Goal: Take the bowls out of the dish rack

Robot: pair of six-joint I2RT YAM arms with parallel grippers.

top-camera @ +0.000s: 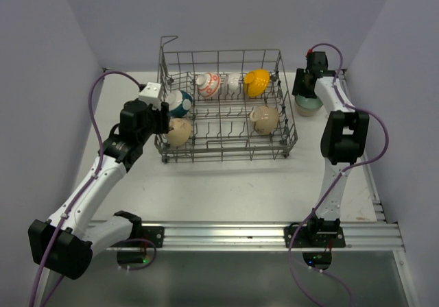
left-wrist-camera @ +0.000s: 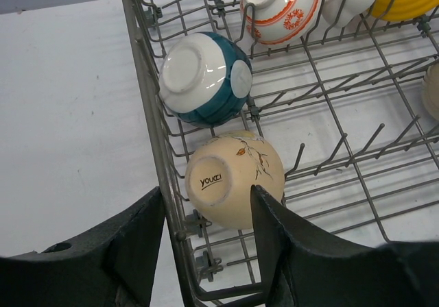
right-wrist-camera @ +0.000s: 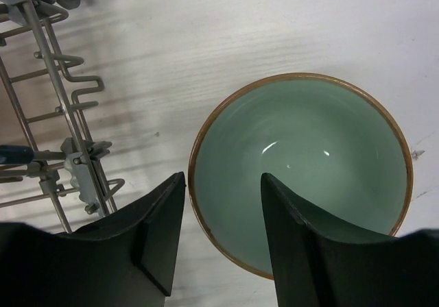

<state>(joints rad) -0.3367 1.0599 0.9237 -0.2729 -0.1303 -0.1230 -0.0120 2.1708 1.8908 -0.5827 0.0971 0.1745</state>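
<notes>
The grey wire dish rack (top-camera: 288,125) holds several bowls: cream (top-camera: 180,131), white-teal (top-camera: 180,103), orange-red patterned (top-camera: 208,84), white (top-camera: 234,82), yellow (top-camera: 257,81) and beige (top-camera: 265,118). My left gripper (top-camera: 162,123) is open at the rack's left wall. In the left wrist view my left gripper (left-wrist-camera: 206,194) straddles that wall (left-wrist-camera: 159,136), with the cream bowl (left-wrist-camera: 233,180) just ahead of the jaws. A pale green bowl (top-camera: 307,105) stands upright on the table right of the rack. My right gripper (right-wrist-camera: 223,178) is open over the green bowl's left rim (right-wrist-camera: 302,163).
The rack's raised wire loop (top-camera: 167,43) stands at its back left corner. The rack's right corner shows in the right wrist view (right-wrist-camera: 48,115). Purple walls close in the table on the left, back and right. White table (top-camera: 226,183) lies in front of the rack.
</notes>
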